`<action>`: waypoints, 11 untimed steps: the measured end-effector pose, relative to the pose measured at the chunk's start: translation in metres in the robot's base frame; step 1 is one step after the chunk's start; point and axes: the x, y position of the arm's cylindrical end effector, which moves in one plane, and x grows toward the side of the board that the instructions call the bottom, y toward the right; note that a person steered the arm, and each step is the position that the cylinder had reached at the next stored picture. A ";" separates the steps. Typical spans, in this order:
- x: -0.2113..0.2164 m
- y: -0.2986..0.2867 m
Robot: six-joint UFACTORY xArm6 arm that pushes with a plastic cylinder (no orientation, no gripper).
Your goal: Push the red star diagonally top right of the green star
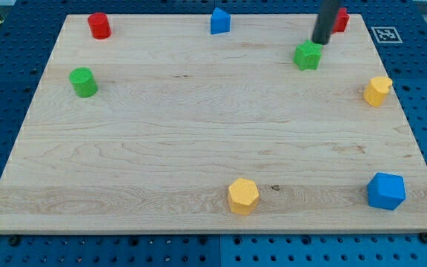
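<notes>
The green star [308,55] lies near the view's top right of the wooden board [199,126]. The red star [340,19] sits at the board's top right edge, up and to the right of the green star, partly hidden behind my rod. My tip [320,42] is just above and right of the green star, between the two stars and close to both.
A red cylinder [99,25] and a green cylinder [84,81] stand at the left. A blue block [220,21] is at top centre. A yellow block [377,90] is at the right edge. A yellow hexagon [243,196] and a blue block [386,190] lie near the bottom.
</notes>
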 end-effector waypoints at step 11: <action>-0.071 0.021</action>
